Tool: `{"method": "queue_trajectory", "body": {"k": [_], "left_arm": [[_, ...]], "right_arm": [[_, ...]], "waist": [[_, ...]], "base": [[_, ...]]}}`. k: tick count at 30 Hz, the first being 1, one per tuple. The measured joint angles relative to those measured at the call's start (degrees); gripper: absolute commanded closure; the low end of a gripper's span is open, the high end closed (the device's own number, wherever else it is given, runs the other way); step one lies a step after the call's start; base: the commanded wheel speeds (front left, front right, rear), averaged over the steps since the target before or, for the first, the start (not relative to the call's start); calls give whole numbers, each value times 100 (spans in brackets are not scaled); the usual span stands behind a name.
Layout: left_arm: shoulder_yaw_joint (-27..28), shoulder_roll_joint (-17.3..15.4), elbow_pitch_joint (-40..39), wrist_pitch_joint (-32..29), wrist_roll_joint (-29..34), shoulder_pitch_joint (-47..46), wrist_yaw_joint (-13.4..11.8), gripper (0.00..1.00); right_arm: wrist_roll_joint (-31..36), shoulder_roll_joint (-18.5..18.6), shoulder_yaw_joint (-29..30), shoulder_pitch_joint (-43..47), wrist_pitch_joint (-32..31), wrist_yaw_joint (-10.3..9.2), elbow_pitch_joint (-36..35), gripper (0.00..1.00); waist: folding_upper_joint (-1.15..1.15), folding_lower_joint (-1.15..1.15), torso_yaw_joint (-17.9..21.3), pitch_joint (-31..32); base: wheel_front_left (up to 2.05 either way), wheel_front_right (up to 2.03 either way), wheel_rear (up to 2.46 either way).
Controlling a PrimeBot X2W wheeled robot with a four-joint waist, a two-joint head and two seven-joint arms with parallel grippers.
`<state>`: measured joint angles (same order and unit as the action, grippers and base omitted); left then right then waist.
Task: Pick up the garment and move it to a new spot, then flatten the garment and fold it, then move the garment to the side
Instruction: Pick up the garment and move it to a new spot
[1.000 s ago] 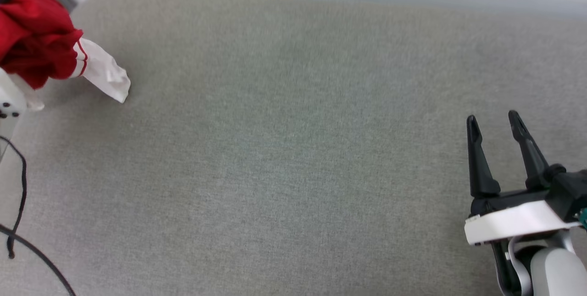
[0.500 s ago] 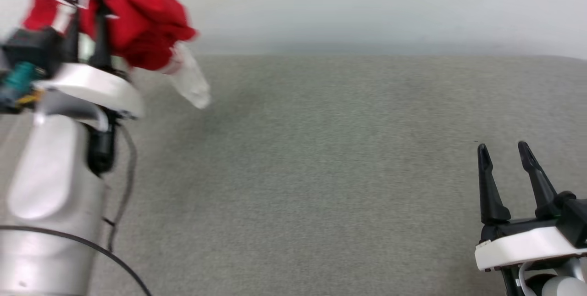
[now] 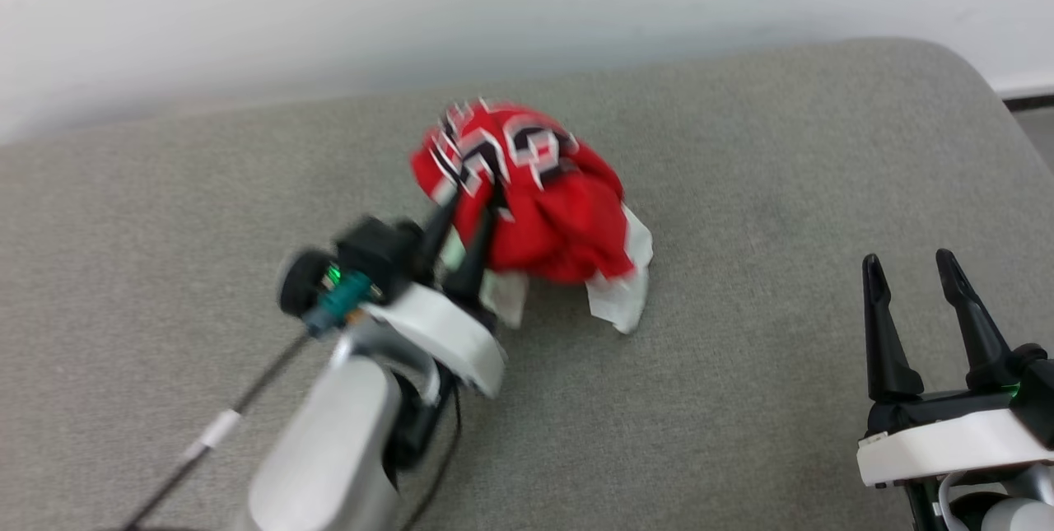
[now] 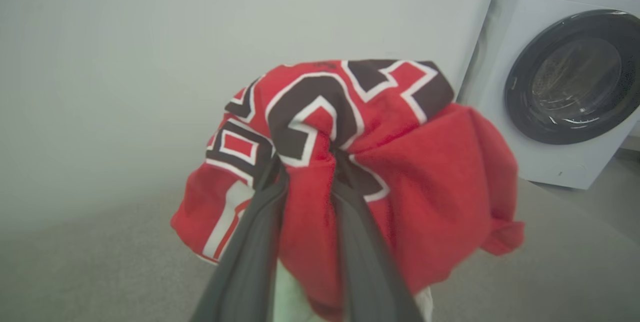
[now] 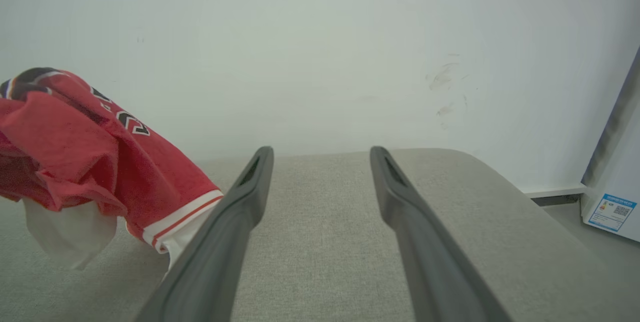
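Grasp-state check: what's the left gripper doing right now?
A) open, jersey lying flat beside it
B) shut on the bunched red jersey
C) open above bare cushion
B: the left wrist view shows the left gripper with its jaws pinching a fold of the bunched garment.

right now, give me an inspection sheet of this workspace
surface: grey fabric pad, no marks seen
job's things: garment, red jersey bunched in a lump, not flattened or folded; white sleeve hangs toward the pad
clutter: nothing seen
end effectors: left end effector shut on the garment; right end effector open, empty, apart from it
cables: dark cable with a white tag, below the left end effector
surroundings: white wall; washing machine past the pad's edge
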<state>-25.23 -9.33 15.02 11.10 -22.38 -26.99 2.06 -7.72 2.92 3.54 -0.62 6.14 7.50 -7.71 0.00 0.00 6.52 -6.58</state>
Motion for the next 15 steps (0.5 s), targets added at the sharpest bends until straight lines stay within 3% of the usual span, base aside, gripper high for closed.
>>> {"method": "queue_trajectory", "body": {"k": [8, 13, 14, 15], "left_arm": [[-756, -54, 165, -257, 176, 981, 148, 100], [-1009, -97, 247, -255, 223, 1287, 200, 100], [-1049, -77, 250, -264, 227, 1307, 205, 89], [-1071, -51, 245, -269, 208, 1311, 225, 60]], "right_arm": [[-40, 0, -46, -85, 107, 0, 23, 0], [-26, -1, -45, -82, 107, 0, 132, 0], [14, -1, -46, -78, 96, -1, 140, 0], [23, 0, -41, -78, 89, 0, 138, 0]], "waist": [[0, 0, 168, -488], [0, 1, 139, -388], [0, 1, 122, -336], [0, 1, 101, -286]], "base": [[0, 0, 0], [0, 0, 0], [0, 0, 0], [0, 0, 0]]}}
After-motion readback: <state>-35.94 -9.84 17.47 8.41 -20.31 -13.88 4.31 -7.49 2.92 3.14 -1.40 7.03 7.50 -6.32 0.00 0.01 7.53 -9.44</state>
